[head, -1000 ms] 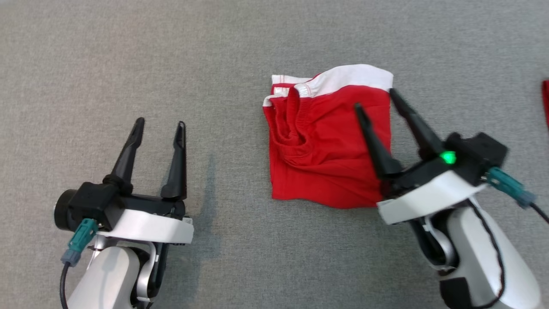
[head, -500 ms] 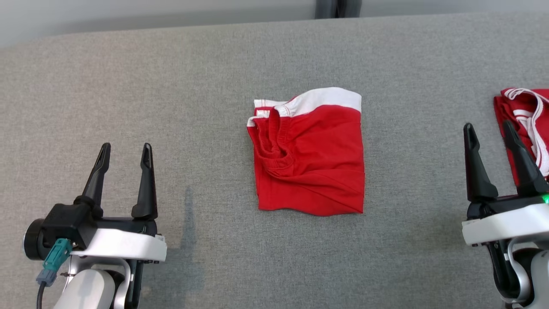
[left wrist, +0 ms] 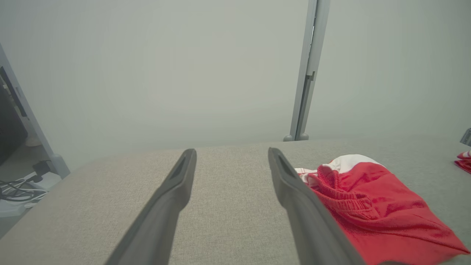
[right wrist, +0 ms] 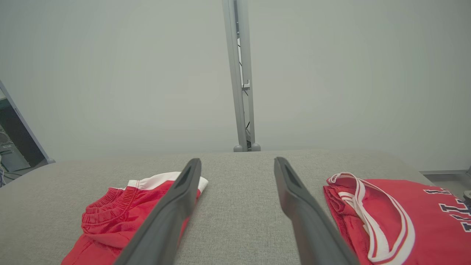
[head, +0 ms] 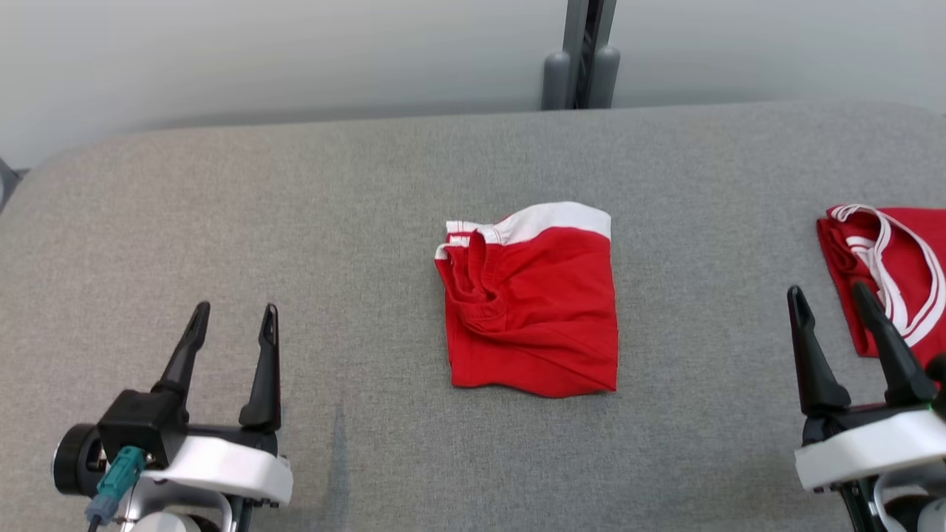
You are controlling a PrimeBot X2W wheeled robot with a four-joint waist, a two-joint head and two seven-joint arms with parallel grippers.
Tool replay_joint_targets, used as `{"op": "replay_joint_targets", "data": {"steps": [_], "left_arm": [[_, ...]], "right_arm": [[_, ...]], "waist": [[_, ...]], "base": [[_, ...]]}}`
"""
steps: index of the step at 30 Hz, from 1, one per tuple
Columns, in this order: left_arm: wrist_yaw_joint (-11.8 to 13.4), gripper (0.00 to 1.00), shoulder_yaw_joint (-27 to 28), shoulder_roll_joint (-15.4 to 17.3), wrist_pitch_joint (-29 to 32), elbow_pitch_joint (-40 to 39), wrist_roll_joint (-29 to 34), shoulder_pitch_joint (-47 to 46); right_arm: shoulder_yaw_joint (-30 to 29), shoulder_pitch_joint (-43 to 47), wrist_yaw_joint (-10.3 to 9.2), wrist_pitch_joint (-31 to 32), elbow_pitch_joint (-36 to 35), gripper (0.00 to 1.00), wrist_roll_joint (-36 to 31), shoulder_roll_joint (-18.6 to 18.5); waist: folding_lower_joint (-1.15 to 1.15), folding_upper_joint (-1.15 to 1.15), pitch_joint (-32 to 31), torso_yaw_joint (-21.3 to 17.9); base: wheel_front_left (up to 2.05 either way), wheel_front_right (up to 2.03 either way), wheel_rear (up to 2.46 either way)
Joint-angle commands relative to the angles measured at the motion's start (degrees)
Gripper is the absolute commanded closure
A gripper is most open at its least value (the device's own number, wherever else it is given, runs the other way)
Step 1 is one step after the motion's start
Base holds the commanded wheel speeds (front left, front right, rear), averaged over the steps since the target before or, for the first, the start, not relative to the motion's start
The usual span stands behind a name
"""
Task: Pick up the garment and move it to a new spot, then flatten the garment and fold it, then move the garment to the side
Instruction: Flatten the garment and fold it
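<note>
Garment [head: 532, 310]: red shorts with a white side panel, folded into a rough rectangle. It lies flat near the middle of the grey tabletop [head: 295, 222], white panel toward the far edge, and nothing touches it.
Left gripper [head: 235, 310]: low at the left of the head view, fingers spread wide with nothing between them. It is over bare tabletop, well apart from the garment.
Right gripper [head: 826, 292]: low at the right, fingers equally wide and empty. It sits between the garment and a red jersey [head: 894, 273], just beside the jersey's near corner; it does not touch the jersey.
Head view: from above it gives the whole layout, with the garment's full outline, a gripper on each side, and the jersey cut off by the right edge.
Left wrist view: looks low along the tabletop. The garment [left wrist: 375, 206] lies right of this gripper's [left wrist: 232, 152] fingers, its gathered elastic waistband bunched up in folds. Past the tabletop's rounded left end are cables [left wrist: 18, 187] on the floor.
Right wrist view: the garment [right wrist: 121, 209] lies partly behind the left finger of this gripper [right wrist: 237, 162], and the jersey [right wrist: 423, 217] is on the right. From here the jersey's dark lettering and white-trimmed opening are plain.
Post [head: 586, 52]: grey, upright behind the far edge against a pale wall. The wrist views show it rising tall [right wrist: 241, 73].
</note>
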Motion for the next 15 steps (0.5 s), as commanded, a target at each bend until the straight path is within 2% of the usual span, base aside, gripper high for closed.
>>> {"op": "replay_joint_targets", "data": {"steps": [1, 15], "left_arm": [[0.54, 0.0, -0.14, 0.52, 0.29, -0.41, 0.33, 1.05], [2.72, 0.0, -1.22, 2.15, 3.97, -3.32, 0.61, 6.52]], "right_arm": [[-0.42, 1.45, -0.02, 0.44, -0.69, 0.0, -0.07, 0.04], [-1.96, 8.93, -0.02, 3.6, -4.32, 0.0, 0.16, 0.96]], "waist": [[0.0, 0.0, -1.66, -0.05], [0.0, 0.0, -6.83, -0.07]], "base": [[0.0, 0.0, 0.0], [0.0, 0.0, 0.0]]}}
